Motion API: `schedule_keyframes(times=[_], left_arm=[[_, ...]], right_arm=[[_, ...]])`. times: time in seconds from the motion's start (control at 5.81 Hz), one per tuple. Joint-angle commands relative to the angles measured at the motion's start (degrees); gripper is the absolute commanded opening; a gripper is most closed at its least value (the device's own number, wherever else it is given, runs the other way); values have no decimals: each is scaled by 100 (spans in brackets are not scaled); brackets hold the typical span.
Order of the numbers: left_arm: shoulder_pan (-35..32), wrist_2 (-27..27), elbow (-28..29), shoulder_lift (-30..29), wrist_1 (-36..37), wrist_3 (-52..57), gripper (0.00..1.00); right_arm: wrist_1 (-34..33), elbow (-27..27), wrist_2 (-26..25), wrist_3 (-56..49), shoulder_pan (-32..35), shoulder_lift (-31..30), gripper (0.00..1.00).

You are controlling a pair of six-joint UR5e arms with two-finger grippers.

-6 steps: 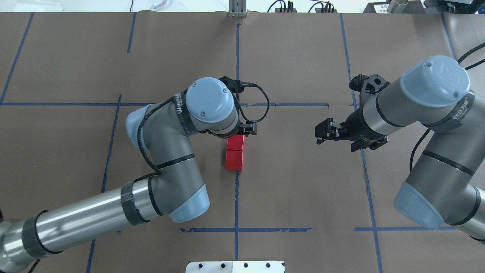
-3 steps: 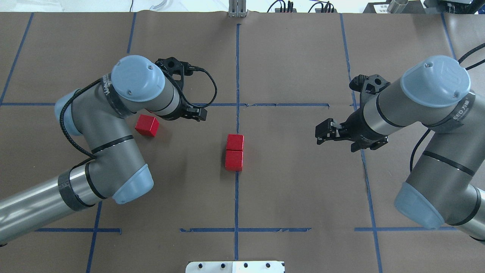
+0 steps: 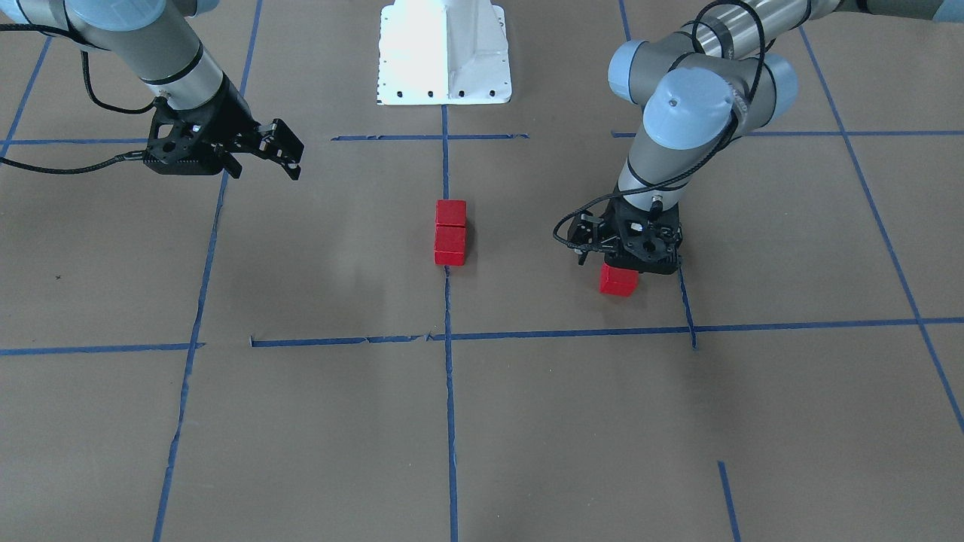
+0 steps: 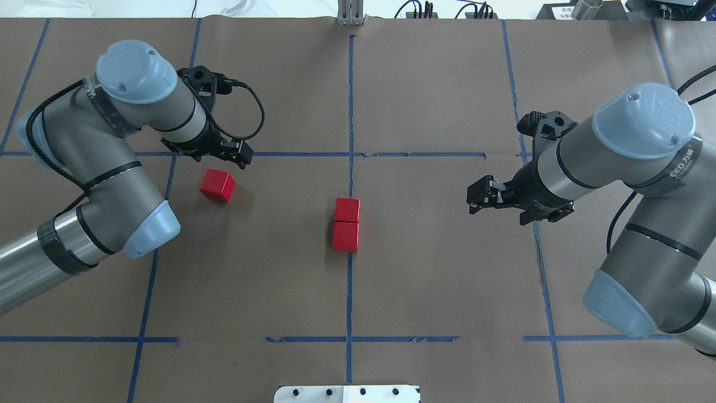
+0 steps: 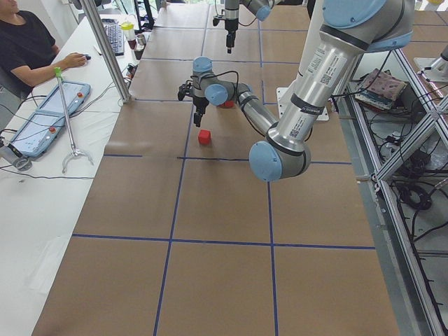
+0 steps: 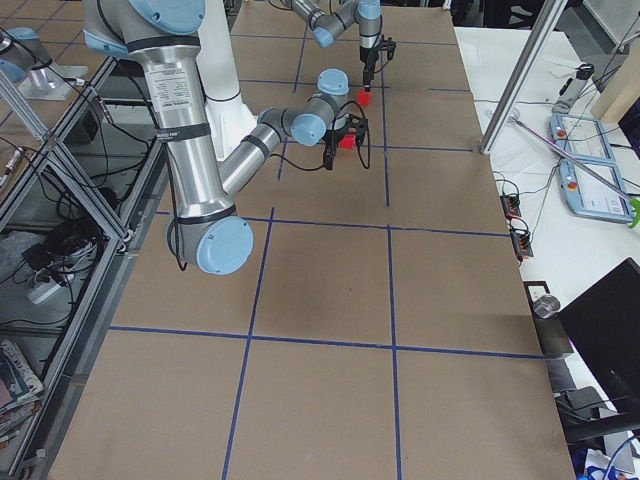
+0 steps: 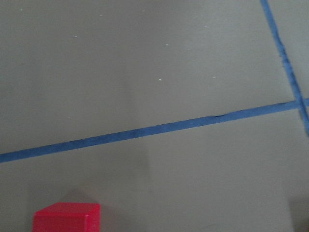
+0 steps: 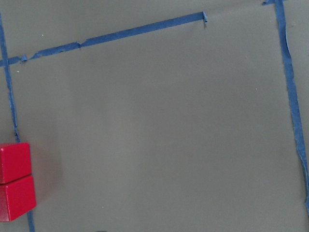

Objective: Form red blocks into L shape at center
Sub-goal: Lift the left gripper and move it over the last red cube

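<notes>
Two red blocks lie touching in a short line on the middle blue tape line at the center; they also show in the front view and the right wrist view. A third red block lies alone to the left, also in the front view and at the bottom of the left wrist view. My left gripper hovers just above and beside it, open and empty. My right gripper hangs open and empty to the right of the pair.
The robot's white base plate is at the near edge. Brown paper with a blue tape grid covers the table. An operator sits at a side desk beyond the far edge.
My left arm has swung left from the centre pair and now hangs over the lone third block. The blocks and the right arm have not moved.
</notes>
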Motion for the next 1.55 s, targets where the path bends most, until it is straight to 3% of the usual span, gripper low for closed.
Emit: schedule_keyframes(times=[0.0, 1.03, 1.21, 1.38], left_arm=[[-105, -283, 379, 11, -122, 53, 95], [254, -275, 590, 143, -378, -35, 98], [255, -275, 591, 143, -387, -18, 94], [255, -266, 599, 126, -387, 35, 84]], right_arm=[[0, -17, -16, 0, -24, 7, 100], [0, -44, -24, 0, -86, 78, 100], [0, -44, -24, 0, -86, 78, 100], [0, -35, -24, 0, -94, 78, 100]])
